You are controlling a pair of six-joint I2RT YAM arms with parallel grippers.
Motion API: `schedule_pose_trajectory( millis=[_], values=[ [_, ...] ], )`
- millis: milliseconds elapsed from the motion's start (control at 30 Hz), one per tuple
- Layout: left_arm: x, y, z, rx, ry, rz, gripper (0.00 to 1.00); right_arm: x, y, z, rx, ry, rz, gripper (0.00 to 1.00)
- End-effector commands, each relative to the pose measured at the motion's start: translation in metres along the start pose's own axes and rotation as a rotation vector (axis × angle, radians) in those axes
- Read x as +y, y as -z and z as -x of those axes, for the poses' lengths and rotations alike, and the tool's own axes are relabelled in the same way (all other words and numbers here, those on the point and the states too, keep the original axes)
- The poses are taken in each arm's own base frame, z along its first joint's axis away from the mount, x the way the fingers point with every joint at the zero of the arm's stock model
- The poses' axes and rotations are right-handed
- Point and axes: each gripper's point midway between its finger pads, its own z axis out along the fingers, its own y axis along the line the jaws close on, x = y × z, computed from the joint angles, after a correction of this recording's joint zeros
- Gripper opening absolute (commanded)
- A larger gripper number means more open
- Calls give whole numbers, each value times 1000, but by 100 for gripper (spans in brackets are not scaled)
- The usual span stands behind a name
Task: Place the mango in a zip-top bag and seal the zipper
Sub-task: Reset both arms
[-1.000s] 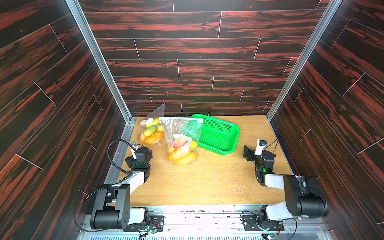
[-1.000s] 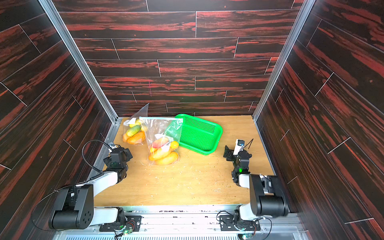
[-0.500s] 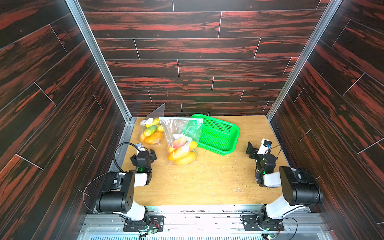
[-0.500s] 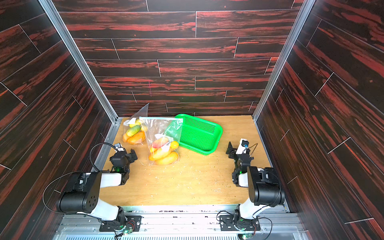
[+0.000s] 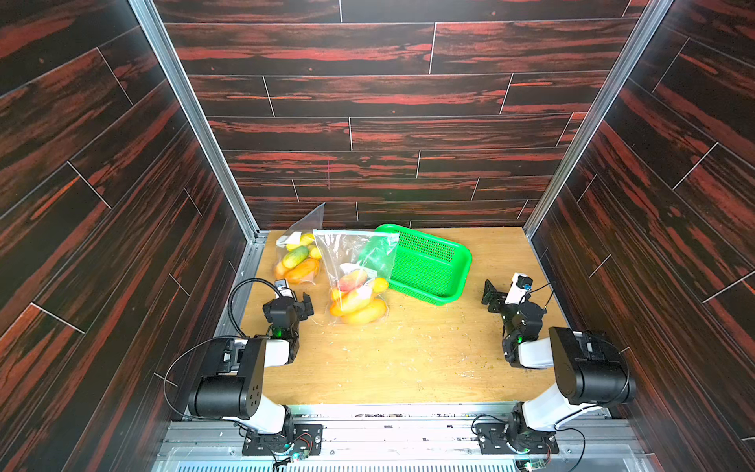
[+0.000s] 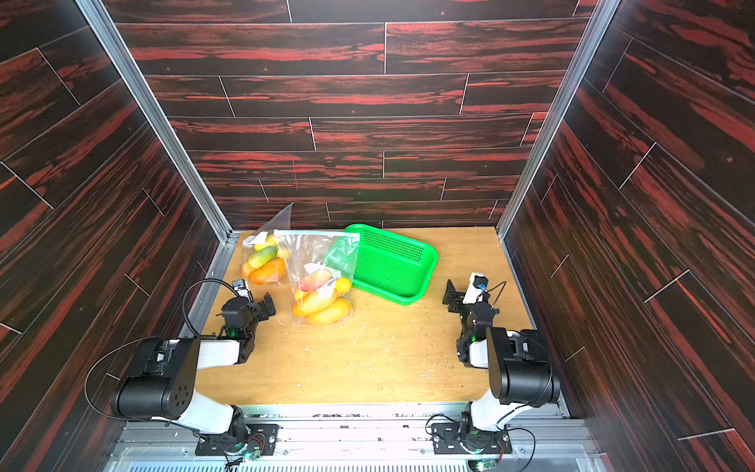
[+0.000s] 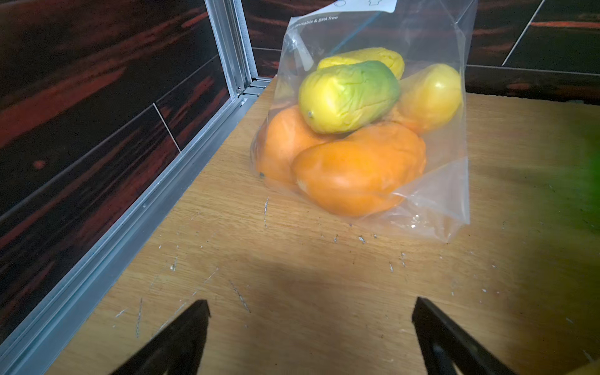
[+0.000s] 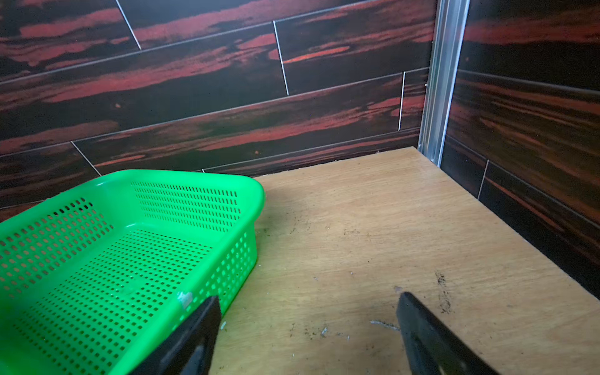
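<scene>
Two clear zip-top bags hold several mangoes. One bag (image 5: 354,282) (image 6: 318,286) stands mid-table, leaning on the green basket, its zipper edge (image 5: 353,233) straight along the top. The second bag (image 5: 297,261) (image 7: 435,181) sits in the back left corner, with orange (image 7: 357,168) and green-yellow (image 7: 347,94) mangoes inside. My left gripper (image 5: 304,304) (image 6: 267,304) (image 7: 310,308) is open and empty, low over the table, a short way in front of the corner bag. My right gripper (image 5: 499,292) (image 6: 458,294) (image 8: 308,305) is open and empty beside the basket.
A green perforated basket (image 5: 433,261) (image 8: 194,185) lies empty at the back centre, one gripper finger (image 8: 207,318) close to its rim. Dark panelled walls enclose the wooden table (image 5: 408,359) on three sides. Both arms are folded low near the front rail.
Both arms have shifted at the elbows, their grippers moving only a little. The grippers stay open. The bags and basket have not moved.
</scene>
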Motion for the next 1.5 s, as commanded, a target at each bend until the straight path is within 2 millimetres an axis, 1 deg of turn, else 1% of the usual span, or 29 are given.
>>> schedule_pose_trajectory(
  millis=[0,100,133,200,233,300,400,433,500,567,600,667,700,733,767,833,867,933,1000,1067,1100,1133,1167,1200,1233,1467],
  values=[
    [-3,-2,8,-15,-12,-8,100,6,0,15,-29,26,12,87],
    [-3,-2,8,-16,-12,-8,100,9,8,30,-53,27,9,87],
    [-3,-2,8,-16,-12,-9,100,9,9,31,-28,11,3,87],
    [-3,-2,8,-15,-11,-10,100,7,6,22,125,11,-21,88],
    [-3,-2,8,-15,-12,-9,100,3,4,16,175,33,-53,87],
    [-3,-2,8,-15,-12,-9,100,-12,5,15,179,15,-115,88],
    [-2,-2,8,-17,-12,-7,100,-9,8,17,159,35,-94,88],
    [-3,-2,8,-16,-11,-8,100,-4,8,17,155,52,-61,88],
    [-3,-2,9,-18,-12,-8,100,0,10,18,147,61,-36,88],
    [-2,-2,8,-17,-11,-8,100,0,15,18,136,78,-38,88],
    [-2,-2,8,-17,-11,-7,100,-3,18,14,144,107,-49,88],
    [-3,-2,9,-19,-11,-8,100,-22,22,-8,160,137,-137,88],
    [-3,-2,8,-18,-11,-9,100,-28,21,-7,129,123,-171,88],
    [-3,-2,8,-18,-12,-8,100,-17,19,-8,134,128,-113,88],
    [-2,-2,8,-18,-12,-8,100,-9,20,-5,94,134,-68,88],
    [-2,-2,8,-17,-11,-8,100,-21,22,-11,61,105,-122,89],
    [-2,-2,8,-17,-11,-8,100,-24,22,-16,62,99,-130,89],
    [-2,-2,8,-18,-11,-8,100,-23,15,-25,103,107,-119,89],
    [-2,-2,8,-18,-12,-8,100,-18,17,-25,94,117,-84,89],
    [-2,-2,8,-18,-11,-8,100,5,21,-27,88,161,49,89],
    [-2,-2,8,-18,-11,-8,100,3,23,-26,78,155,41,94],
    [-2,-2,8,-18,-11,-8,100,0,20,-27,87,146,25,94],
    [-2,-2,8,-19,-12,-8,100,-7,14,-30,123,120,2,94],
    [-2,-2,9,-19,-11,-8,100,-19,12,-29,131,71,-25,94],
    [-3,-2,9,-19,-11,-8,100,-21,13,-28,128,64,-23,94],
    [-2,-2,9,-18,-11,-8,100,-20,13,-27,126,72,-25,94]
  ],
)
